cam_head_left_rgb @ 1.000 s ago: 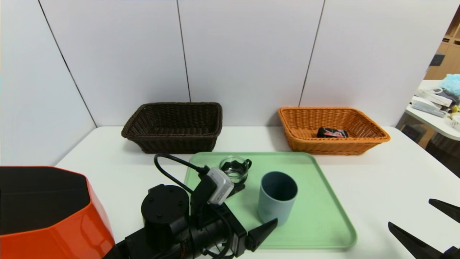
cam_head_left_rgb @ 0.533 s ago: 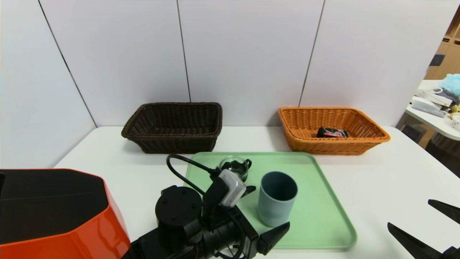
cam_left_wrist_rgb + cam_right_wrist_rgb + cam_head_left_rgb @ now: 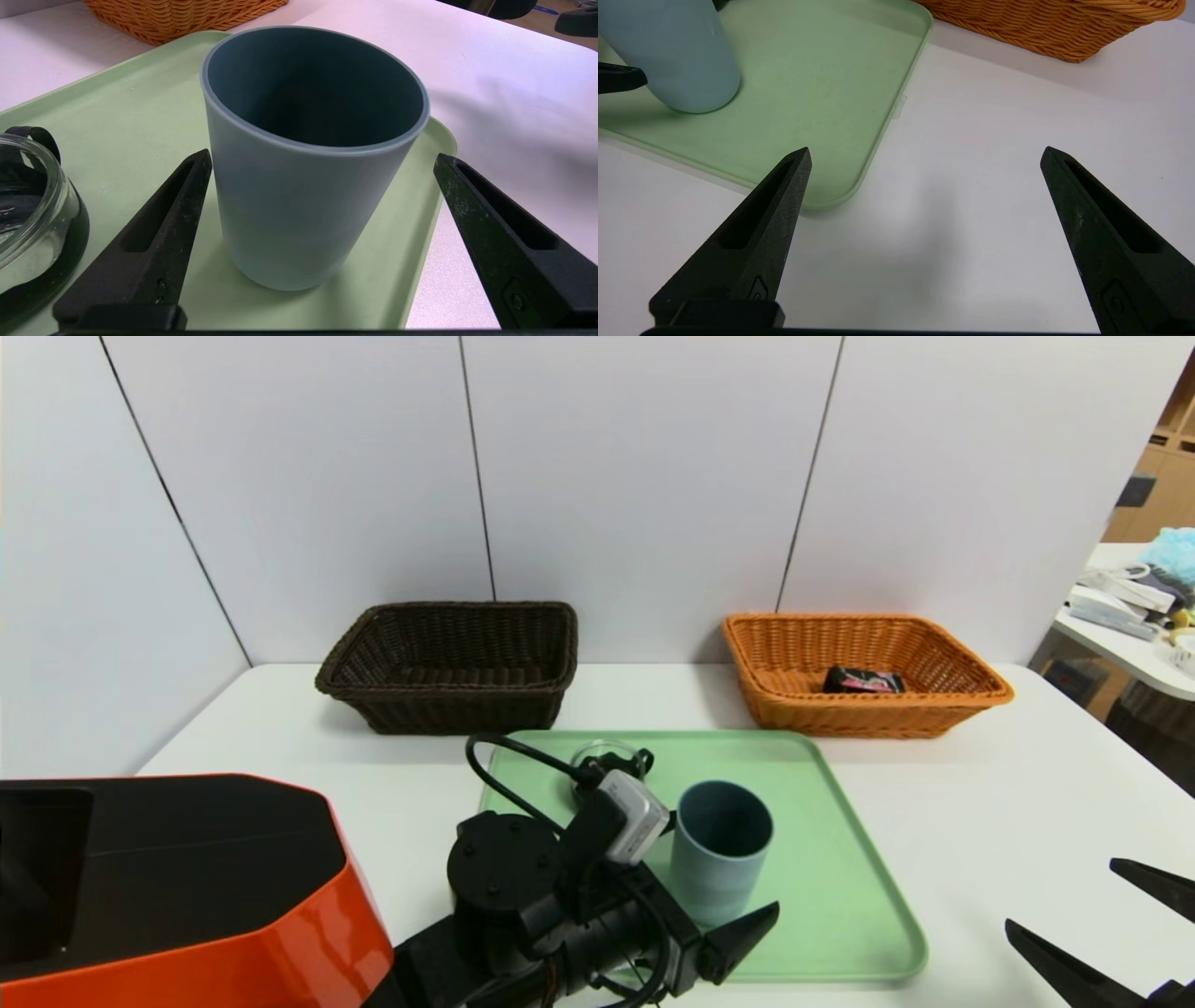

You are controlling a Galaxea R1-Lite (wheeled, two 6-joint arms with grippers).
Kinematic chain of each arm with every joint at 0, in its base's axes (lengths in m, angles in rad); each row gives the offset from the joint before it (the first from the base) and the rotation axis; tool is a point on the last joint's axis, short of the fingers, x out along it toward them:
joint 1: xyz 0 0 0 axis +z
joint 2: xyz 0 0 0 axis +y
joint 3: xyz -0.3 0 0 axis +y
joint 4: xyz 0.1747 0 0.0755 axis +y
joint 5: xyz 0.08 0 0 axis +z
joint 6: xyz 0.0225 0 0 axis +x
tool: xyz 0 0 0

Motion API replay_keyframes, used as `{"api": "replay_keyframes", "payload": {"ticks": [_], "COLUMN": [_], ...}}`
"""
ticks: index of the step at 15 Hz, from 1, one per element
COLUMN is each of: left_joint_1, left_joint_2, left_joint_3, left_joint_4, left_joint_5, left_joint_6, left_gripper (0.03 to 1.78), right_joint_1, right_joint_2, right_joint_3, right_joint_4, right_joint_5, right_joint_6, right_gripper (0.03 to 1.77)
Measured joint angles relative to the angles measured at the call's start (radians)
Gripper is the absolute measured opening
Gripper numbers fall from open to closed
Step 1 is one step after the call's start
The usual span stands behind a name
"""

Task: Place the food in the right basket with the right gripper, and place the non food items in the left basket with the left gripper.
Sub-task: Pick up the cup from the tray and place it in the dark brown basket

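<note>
A blue-grey tumbler [image 3: 721, 847] [image 3: 303, 186] stands upright on the green tray [image 3: 840, 896]. My left gripper [image 3: 323, 154] [image 3: 724, 863] is open, one finger on each side of the tumbler, near its lower half and not touching it. The small glass cup [image 3: 28, 210] [image 3: 616, 756] sits on the tray beside the tumbler, mostly hidden behind the left wrist camera in the head view. The food packet [image 3: 863, 681] lies inside the orange right basket [image 3: 971, 695]. The dark brown left basket [image 3: 448, 709] stands at the back left. My right gripper [image 3: 1061, 894] [image 3: 925, 149] hangs open over bare table, right of the tray.
An orange and black part of the robot's body [image 3: 168, 887] fills the near left corner. White wall panels stand right behind both baskets. A side table with clutter [image 3: 1134, 607] is off to the far right, past the table edge.
My left arm has moved to the right, so its open fingers now flank the tumbler and its camera covers more of the glass cup. The right gripper has stayed put.
</note>
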Motion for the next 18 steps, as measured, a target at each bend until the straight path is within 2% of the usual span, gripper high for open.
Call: {"api": "replay_keyframes", "payload": {"ticks": [10, 11, 13, 14, 18], "left_joint_1": [-0.004, -0.003, -0.002, -0.002, 0.004], "left_joint_2": [0.075, 0.08, 0.087, 0.09, 0.099], "left_joint_3": [-0.118, -0.123, -0.132, -0.134, -0.137], "left_joint_4": [0.0, 0.0, 0.0, -0.001, -0.004], "left_joint_5": [-0.018, -0.016, -0.016, -0.014, -0.013], "left_joint_6": [0.001, 0.002, 0.001, 0.001, 0.003], "left_gripper": [1.69, 1.63, 1.28, 1.19, 1.16], "right_joint_1": [0.0, 0.0, 0.001, 0.001, 0.001], "right_joint_2": [-0.001, 0.0, 0.0, 0.0, 0.011], "right_joint_3": [0.007, 0.008, 0.009, 0.011, 0.012], "right_joint_4": [0.004, 0.004, 0.004, 0.004, 0.003], "right_joint_5": [0.0, 0.0, 0.001, 0.001, 0.006], "right_joint_6": [0.0, 0.001, 0.0, 0.0, 0.001], "right_gripper": [1.69, 1.69, 1.69, 1.69, 1.69]}}
